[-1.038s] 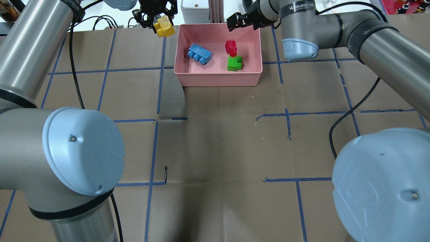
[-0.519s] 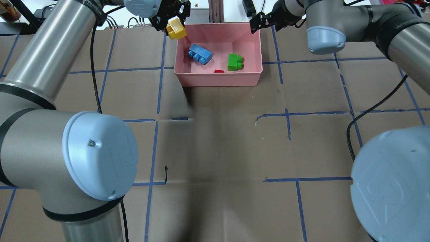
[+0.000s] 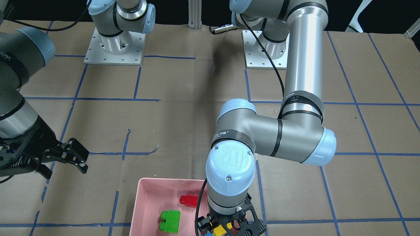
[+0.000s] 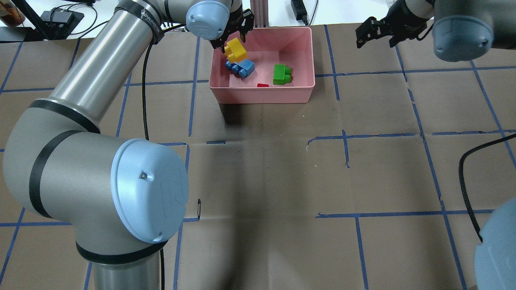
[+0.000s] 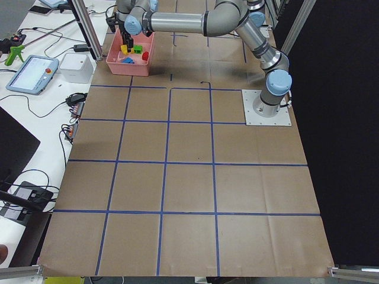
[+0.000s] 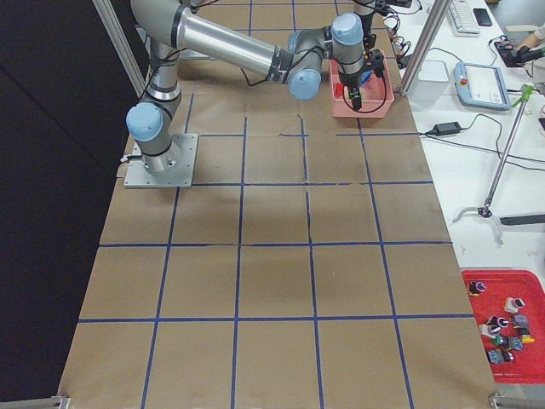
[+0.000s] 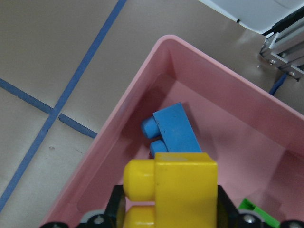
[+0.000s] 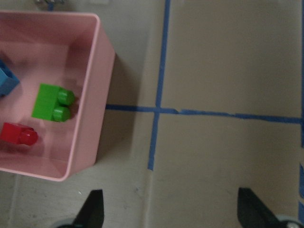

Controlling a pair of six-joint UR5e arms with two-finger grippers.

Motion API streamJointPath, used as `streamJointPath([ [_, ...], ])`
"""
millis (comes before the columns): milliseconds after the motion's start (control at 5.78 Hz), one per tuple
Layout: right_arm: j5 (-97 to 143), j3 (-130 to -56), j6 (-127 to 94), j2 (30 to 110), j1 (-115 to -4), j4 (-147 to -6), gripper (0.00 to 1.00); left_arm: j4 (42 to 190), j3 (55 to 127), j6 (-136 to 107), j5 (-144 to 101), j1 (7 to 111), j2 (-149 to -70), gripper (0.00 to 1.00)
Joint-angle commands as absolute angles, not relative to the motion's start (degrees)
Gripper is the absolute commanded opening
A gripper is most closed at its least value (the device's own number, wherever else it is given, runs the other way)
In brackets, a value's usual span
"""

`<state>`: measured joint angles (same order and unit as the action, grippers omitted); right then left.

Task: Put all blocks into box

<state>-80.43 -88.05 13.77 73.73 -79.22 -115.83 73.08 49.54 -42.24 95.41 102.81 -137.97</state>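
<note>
The pink box (image 4: 262, 95) stands at the far middle of the table. In it lie the blue block (image 4: 244, 68), the green block (image 4: 281, 75) and the red block (image 4: 263, 85), the red one against the near wall. My left gripper (image 4: 233, 42) is opening, with the yellow block (image 4: 235, 49) still between its fingers, over the box's far left corner, just above the blue block. The left wrist view shows the yellow block (image 7: 183, 185) over the blue block (image 7: 173, 130). My right gripper (image 4: 377, 34) is open and empty, over the table to the right of the box.
An aluminium post (image 4: 258, 12) and white devices stand behind the box's far edge. Blue tape lines grid the brown paper table (image 4: 262, 181). The right arm's black cable (image 4: 467, 189) hangs over the right side. The left arm's forearm (image 4: 92, 80) crosses the far left.
My left gripper has carried the yellow block rightwards, from outside the box to over its far left corner. My right gripper has drawn away to the right. The red block now lies by the near wall.
</note>
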Motion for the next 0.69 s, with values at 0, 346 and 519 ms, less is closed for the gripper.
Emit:
streamJointPath([
  [0,-89.45,-88.33,14.85,81.96,-78.48,-101.74,1.0,73.12,49.13,-41.67,94.93,102.66,-136.6,1.0],
  [346,-88.86,-87.98,13.98,93.29,-81.45,-87.45,1.0,77.83,51.05,-34.6,92.13,97.33,-129.76,1.0],
  [519,-89.55,-87.37,13.8,94.21,-88.35,-87.1,1.0,83.18,52.8,-25.67,91.41,93.12,-125.2,1.0],
])
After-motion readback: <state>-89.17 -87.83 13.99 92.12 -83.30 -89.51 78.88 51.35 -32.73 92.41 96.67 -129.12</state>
